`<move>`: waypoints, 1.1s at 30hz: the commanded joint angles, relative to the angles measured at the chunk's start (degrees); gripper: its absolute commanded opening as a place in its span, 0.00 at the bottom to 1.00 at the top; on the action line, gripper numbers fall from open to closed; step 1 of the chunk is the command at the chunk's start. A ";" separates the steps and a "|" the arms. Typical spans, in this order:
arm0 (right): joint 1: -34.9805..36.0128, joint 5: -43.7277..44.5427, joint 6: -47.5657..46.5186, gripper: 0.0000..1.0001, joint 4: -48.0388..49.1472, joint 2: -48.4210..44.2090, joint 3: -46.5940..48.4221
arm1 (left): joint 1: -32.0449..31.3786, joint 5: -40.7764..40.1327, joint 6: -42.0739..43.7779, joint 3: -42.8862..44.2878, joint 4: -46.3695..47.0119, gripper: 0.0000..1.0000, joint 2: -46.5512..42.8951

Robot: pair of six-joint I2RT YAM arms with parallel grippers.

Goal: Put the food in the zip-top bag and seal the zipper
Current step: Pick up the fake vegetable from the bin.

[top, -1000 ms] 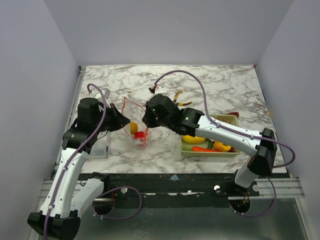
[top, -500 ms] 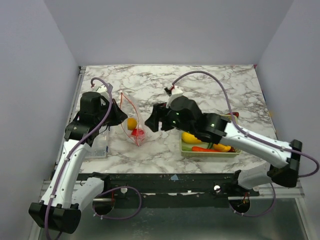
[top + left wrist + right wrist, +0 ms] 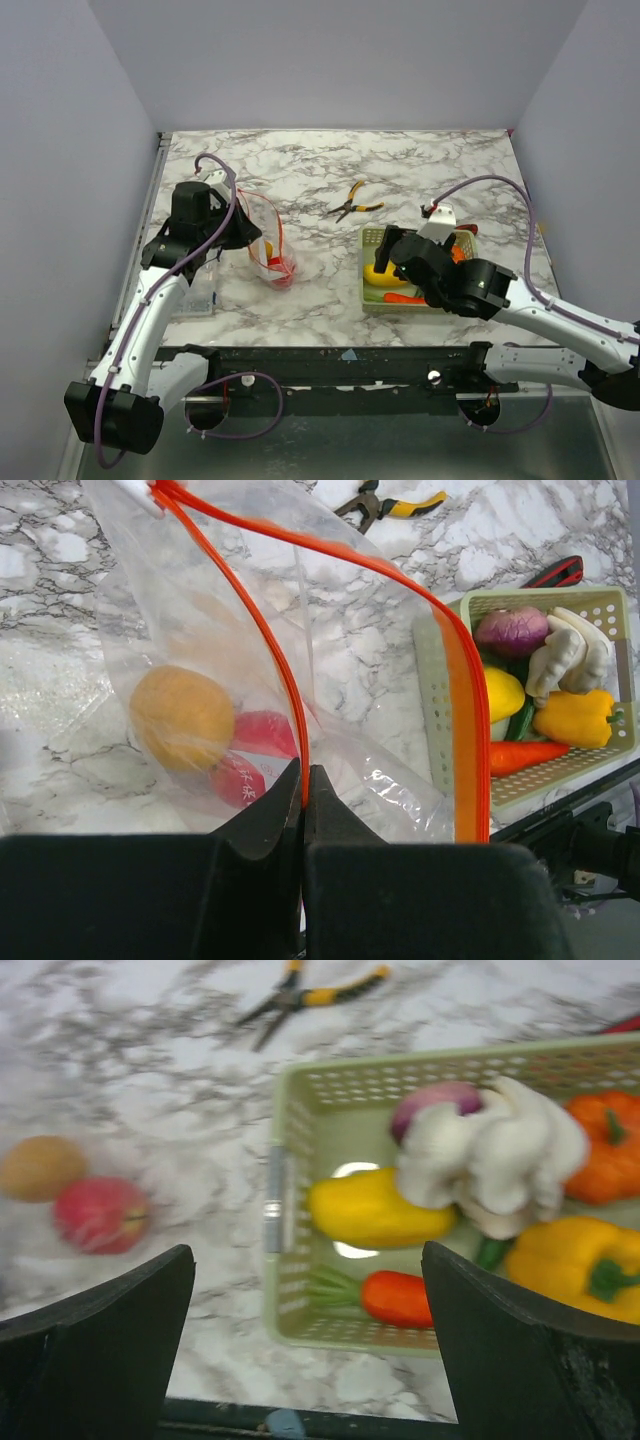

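Marbled desk (image 3: 420,170): right tool (image 3: 310,1310) has swung from the bag (image 3: 200,600) back over the basket (image 3: 283,1260), jaws wide, empty; left tool (image 3: 303,790) pinches the zipper (image 3: 270,650), orange (image 3: 180,717) and apple (image 3: 262,735) inside; more food (image 3: 380,1210) waits

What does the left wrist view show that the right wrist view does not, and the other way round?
Only the left wrist view: the left end effector shut on the zipper of the zip-top bag. Only the right wrist view: the right end effector, open, and an orange pepper in the basket. Both: the basket, the pliers, the carrot, the orange and the red apple.
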 commanded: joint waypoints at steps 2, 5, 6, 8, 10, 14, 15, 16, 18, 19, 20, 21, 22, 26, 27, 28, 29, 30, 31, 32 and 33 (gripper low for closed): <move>-6.64 11.44 20.21 1.00 -22.71 0.75 -2.34 | 0.19 1.81 1.22 -1.62 2.27 0.00 -1.19; -10.99 7.56 18.05 1.00 -19.21 -2.24 -6.03 | 0.24 2.06 1.14 -2.21 2.76 0.00 -1.88; -13.02 6.59 17.54 1.00 -17.49 -3.31 -7.86 | 0.19 2.22 1.06 -2.22 2.86 0.00 -1.87; -17.46 4.62 16.67 1.00 -15.29 -4.84 -10.77 | 0.20 2.63 0.96 -2.22 2.81 0.00 -2.01; -21.69 1.29 14.75 1.00 -12.04 -6.47 -13.30 | 0.20 2.94 0.96 -2.54 2.89 0.00 -2.19; -27.70 -3.46 13.62 1.00 -7.53 -8.81 -17.47 | 0.22 3.13 1.04 -3.23 3.04 0.00 -2.80; -28.92 -4.30 13.58 1.00 -6.57 -8.99 -18.31 | 0.19 3.13 1.05 -3.33 2.99 0.00 -2.86; -30.24 -5.28 13.22 1.00 -5.69 -9.10 -19.26 | 0.22 3.06 1.05 -3.36 3.01 0.00 -3.07; -32.76 -6.90 12.15 1.00 -3.35 -9.11 -21.21 | 0.19 3.05 1.05 -3.45 2.89 0.00 -3.14; -33.88 -7.99 11.75 1.00 -2.19 -8.93 -21.81 | 0.19 2.96 1.05 -3.40 2.89 0.00 -3.23; -35.21 -9.61 11.18 1.00 -1.25 -8.78 -22.45 | 0.20 2.83 1.05 -3.43 2.83 0.00 -3.39; -36.34 -10.93 10.92 1.00 -0.33 -8.76 -22.99 | 0.19 2.59 1.12 -3.51 2.80 0.00 -3.52; -37.23 -11.51 10.69 1.00 0.13 -8.58 -23.33 | 0.20 2.28 1.13 -3.52 2.74 0.00 -3.66; -37.64 -11.71 11.31 1.00 0.21 -8.38 -23.78 | 0.19 1.96 1.22 -3.84 2.79 0.00 -4.12; -37.70 -12.33 11.69 1.00 0.40 -8.43 -24.14 | 0.19 2.08 1.22 -3.85 2.84 0.00 -4.08; -37.79 -13.12 12.24 1.00 0.43 -8.54 -24.50 | 0.19 2.20 1.22 -3.77 2.90 0.00 -4.04; -37.77 -14.16 13.05 1.00 0.52 -8.82 -25.10 | 0.19 2.30 1.16 -3.68 2.91 0.00 -3.89; -37.80 -14.87 13.79 1.00 0.47 -9.11 -25.62 | 0.19 2.38 1.15 -3.62 2.85 0.00 -3.78; -37.80 -15.62 14.69 0.99 0.30 -9.64 -26.29 | 0.22 2.42 1.13 -3.66 2.80 0.00 -3.79; -37.78 -15.98 15.28 0.98 -0.08 -10.19 -26.59 | 0.21 2.51 1.13 -3.67 2.81 0.00 -3.77; -37.81 -16.02 15.64 0.98 -0.43 -11.01 -27.12 | 0.19 2.62 1.07 -3.72 2.88 0.00 -3.78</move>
